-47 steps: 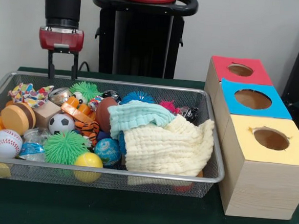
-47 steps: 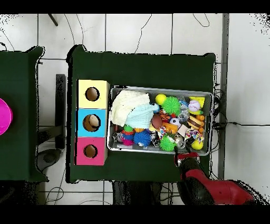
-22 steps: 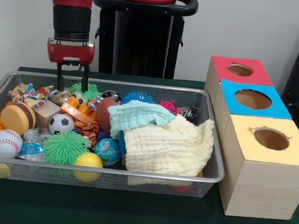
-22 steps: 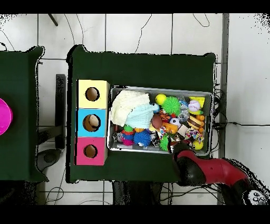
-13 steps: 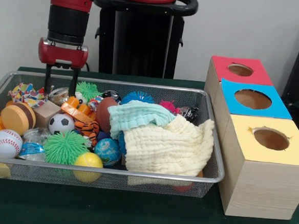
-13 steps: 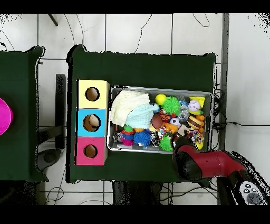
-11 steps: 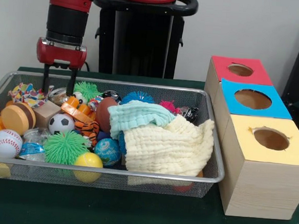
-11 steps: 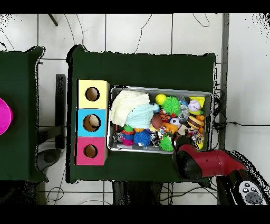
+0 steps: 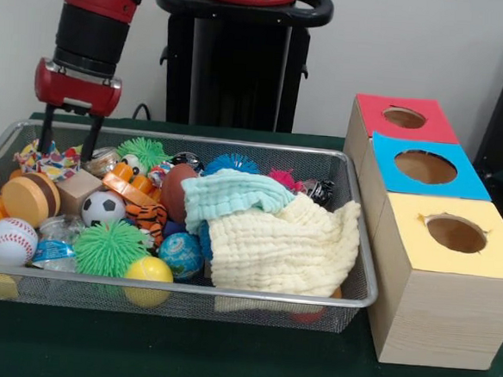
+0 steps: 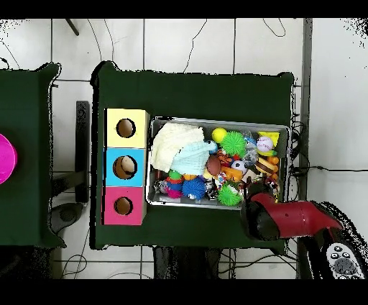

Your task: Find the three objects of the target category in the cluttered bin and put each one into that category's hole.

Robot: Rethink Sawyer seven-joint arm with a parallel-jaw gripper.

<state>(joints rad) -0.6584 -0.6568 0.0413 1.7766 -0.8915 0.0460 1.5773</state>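
- Your gripper (image 9: 67,139) hangs over the far left corner of the wire-mesh bin (image 9: 252,302), its two thin black fingers (image 9: 91,138) spread apart with nothing between them, tips down among the toys.
- Right under those tips you've got a knotted patterned fabric toy (image 9: 48,159) and a shiny clear-wrapped ball (image 9: 103,159).
- Just beside them: a plain wooden cube (image 9: 78,190), a round wooden yo-yo-shaped disc (image 9: 29,199), a glossy soccer ball (image 9: 103,208).
- At the front there's a stitched baseball (image 9: 9,241), a spiky green rubber ball (image 9: 109,248) and a smooth yellow ball (image 9: 148,272).
- A crinkled cream cloth (image 9: 286,247) and a folded mint cloth (image 9: 231,196) cover the bin's right half.
- Beside the bin stands a row of three wooden boxes, each with a round hole: red top (image 9: 404,118), blue top (image 9: 425,167), yellow top (image 9: 456,234).
- From overhead you see the red arm (image 10: 287,219) reaching in at the bin's corner (image 10: 282,201).
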